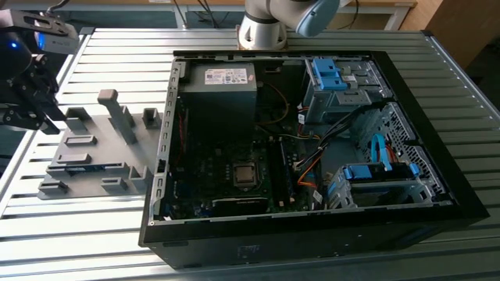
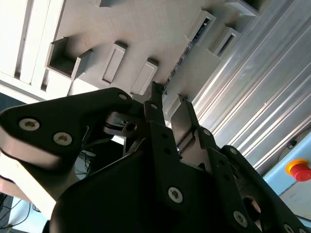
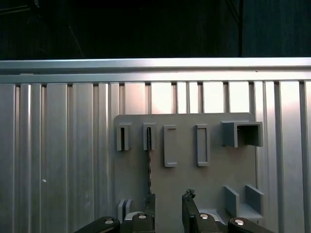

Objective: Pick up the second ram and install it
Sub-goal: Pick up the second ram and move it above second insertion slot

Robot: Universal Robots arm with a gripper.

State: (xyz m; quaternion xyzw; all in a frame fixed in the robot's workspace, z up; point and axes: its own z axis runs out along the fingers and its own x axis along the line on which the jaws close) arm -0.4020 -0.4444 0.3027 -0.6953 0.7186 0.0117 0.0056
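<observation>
Second ram (image 3: 149, 167): stands on edge in a slot of the grey holder plate (image 3: 187, 177). It reads as a thin dark line between holder blocks (image 3: 170, 145) in the first wrist view, and as a blue-green strip (image 1: 78, 169) low in the plate (image 1: 93, 140) in the exterior view.
Gripper (image 3: 169, 204): fingers parted by a moderate gap with nothing between them, poised above the plate and clear of the ram.
Line-up: in the first wrist view one finger (image 3: 150, 208) falls in line with the ram's edge. In the second wrist view the gripper (image 2: 168, 104) points at the plate (image 2: 146, 29), with the ram's thin edge (image 2: 184, 56) just past the fingertips.
Gripper in the exterior view (image 1: 43, 120): hangs at the exterior view's left, raised above the table (image 1: 117, 64), by the plate's outer edge.
Plate edges: the side towards the exterior view's right sits just beside the wall of the computer case (image 1: 165, 117). A tall post (image 1: 117, 114) rises from the plate, well apart from the ram's slot.
Open room: bare table slats (image 3: 58, 145) border the plate, out to the table's edge rail (image 3: 155, 68).
Case: lies on its side with the panel off, motherboard (image 1: 226, 158) exposed from above. Cables (image 1: 320, 146) cross between it and the blue drive cages (image 1: 375, 175).
Arm base (image 1: 262, 29): mounted on the table behind the case.
</observation>
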